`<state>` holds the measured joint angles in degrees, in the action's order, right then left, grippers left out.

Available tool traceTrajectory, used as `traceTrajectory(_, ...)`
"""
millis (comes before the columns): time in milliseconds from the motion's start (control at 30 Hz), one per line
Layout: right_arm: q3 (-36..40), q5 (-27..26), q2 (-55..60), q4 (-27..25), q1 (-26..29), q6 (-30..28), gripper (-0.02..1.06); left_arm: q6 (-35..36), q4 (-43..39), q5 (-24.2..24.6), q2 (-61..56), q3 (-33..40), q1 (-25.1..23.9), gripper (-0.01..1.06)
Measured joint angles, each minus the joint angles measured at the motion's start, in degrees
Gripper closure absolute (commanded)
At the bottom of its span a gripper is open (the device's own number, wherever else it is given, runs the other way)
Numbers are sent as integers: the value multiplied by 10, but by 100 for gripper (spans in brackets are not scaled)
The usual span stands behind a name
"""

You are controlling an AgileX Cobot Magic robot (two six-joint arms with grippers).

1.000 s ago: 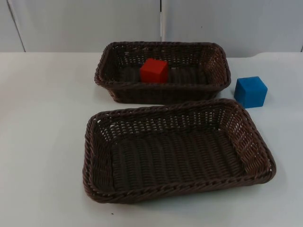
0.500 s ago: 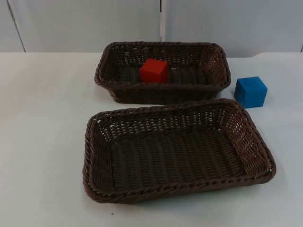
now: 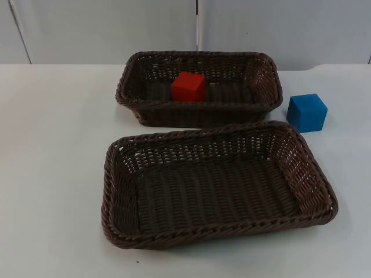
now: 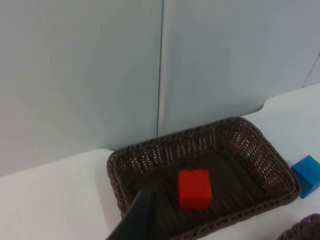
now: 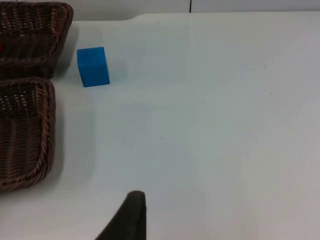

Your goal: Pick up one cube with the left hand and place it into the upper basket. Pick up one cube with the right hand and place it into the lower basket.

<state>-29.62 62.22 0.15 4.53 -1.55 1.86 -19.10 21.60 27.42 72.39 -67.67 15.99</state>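
Nearest the camera in the top view is the lower basket [image 3: 217,185] — a wide, shallow brown wicker tray sitting on the white table [image 3: 52,174], slightly skewed so its right end swings toward the back, nothing inside it.

Right behind it, close to touching along the long sides, is the upper basket [image 3: 200,87], same dark weave but deeper. The red cube [image 3: 188,86] sits on its floor, a bit left of centre and closer to the front wall.

Off to the right of the upper basket, out on the bare table just beside the lower basket's far right corner, is the blue cube [image 3: 307,112] — not touching either basket as far as I can see. Behind everything is the grey partition wall [image 3: 278,29].

Arms: the left gripper [image 4: 136,220] is up above the table on the near-left side of the upper basket, angled down at it; from its wrist camera you look into the basket at the red cube, with the blue cube past the basket's end. One black fingertip shows, so I can't tell how far the fingers are spread.

The right gripper [image 5: 127,216] hangs over open table, well apart from the blue cube, which its wrist camera shows beside the ends of both baskets. Same deal, one fingertip — can't tell if it's wide or narrow. Neither one is holding anything I can see.
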Motion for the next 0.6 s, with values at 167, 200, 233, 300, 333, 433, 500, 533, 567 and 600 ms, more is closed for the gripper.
traceTrajectory(167,0,0,0,0,0,0,-1,1,0,0,-69,61,0,8)
traceTrajectory(200,0,0,0,0,0,0,-1,1,0,0,-69,61,0,8)
traceTrajectory(233,0,0,0,0,0,0,-1,1,0,0,-87,75,0,8)
traceTrajectory(300,0,0,0,0,0,0,-1,1,-1,4,-122,106,0,8)
traceTrajectory(333,0,0,0,0,0,0,-1,1,-2,6,-141,122,0,8)
traceTrajectory(433,0,0,0,0,0,0,-1,1,-2,12,-182,152,0,8)
traceTrajectory(500,0,0,0,0,0,0,-1,1,-2,20,-222,182,0,8)
traceTrajectory(533,0,0,0,0,0,0,-1,1,-2,24,-243,196,0,8)
traceTrajectory(567,0,0,0,0,0,0,-1,1,-2,24,-243,196,0,8)
traceTrajectory(600,0,0,0,0,0,0,-1,1,-2,31,-261,211,0,8)
